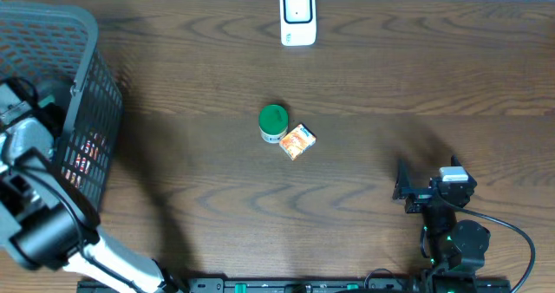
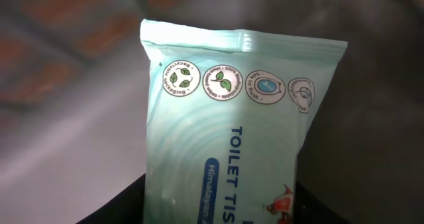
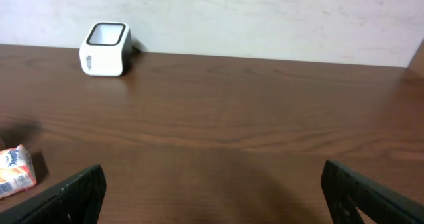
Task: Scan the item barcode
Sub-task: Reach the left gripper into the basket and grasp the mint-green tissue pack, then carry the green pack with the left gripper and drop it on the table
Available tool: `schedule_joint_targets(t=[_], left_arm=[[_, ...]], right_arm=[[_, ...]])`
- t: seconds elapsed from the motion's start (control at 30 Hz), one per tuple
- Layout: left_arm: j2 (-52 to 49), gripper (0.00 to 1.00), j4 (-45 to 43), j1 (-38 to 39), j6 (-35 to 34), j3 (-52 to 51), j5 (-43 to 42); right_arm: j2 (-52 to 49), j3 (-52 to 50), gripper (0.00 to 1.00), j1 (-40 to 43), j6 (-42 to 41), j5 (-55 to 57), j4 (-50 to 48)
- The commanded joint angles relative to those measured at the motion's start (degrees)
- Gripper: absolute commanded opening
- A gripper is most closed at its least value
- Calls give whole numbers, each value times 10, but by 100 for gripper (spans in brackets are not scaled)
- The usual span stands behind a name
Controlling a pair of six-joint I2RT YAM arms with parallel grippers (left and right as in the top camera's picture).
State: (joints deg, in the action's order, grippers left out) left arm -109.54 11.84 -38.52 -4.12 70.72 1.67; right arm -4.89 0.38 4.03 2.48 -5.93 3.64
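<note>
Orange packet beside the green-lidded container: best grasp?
Probably top-down with the open right end effector, fingers on the two short ends of the orange packet. It lies flat, and the green-lidded container crowds one long side, leaving little finger room there.

Beside the plastic basket (image 1: 87, 59) the left arm (image 1: 39, 228) was black with a white link (image 1: 97, 251); well apart from it, the black right arm (image 1: 458, 239) trailed a looping cable (image 1: 523, 241).

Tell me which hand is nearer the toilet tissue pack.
Left. The left hand straddles the toilet tissue pack inside the plastic basket; the right hand sits far across the table, on its right side.
</note>
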Motion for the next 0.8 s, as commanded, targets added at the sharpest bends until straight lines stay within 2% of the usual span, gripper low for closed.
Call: schedule_joint_targets(t=[0.0,0.07,0.13,0.23,0.4,0.57,0.7,0.77], left_arm=[[121,53,-1,-24,-24,6,5],[186,54,5,-33,-59,6,1],[252,54,12,-38,-77,6,-38],[346,53,26,-36,-84,6,-164],[450,53,75,-1,-174,6,-362],[469,53,187,119,-224,4,-532],[450,53,276,252,-223,-10,-548],[434,53,287,317,-224,-23,-548]], right_arm=[[0,-1,99,-4,-7,1,2],[0,-1,99,-4,-7,1,2],[0,-1,99,-4,-7,1,2],[0,-1,99,-4,-7,1,2],[0,-1,99,-4,-7,1,2],[0,-1,99,-4,-7,0,2],[0,-1,99,-4,-7,1,2],[0,-1,99,-4,-7,1,2]])
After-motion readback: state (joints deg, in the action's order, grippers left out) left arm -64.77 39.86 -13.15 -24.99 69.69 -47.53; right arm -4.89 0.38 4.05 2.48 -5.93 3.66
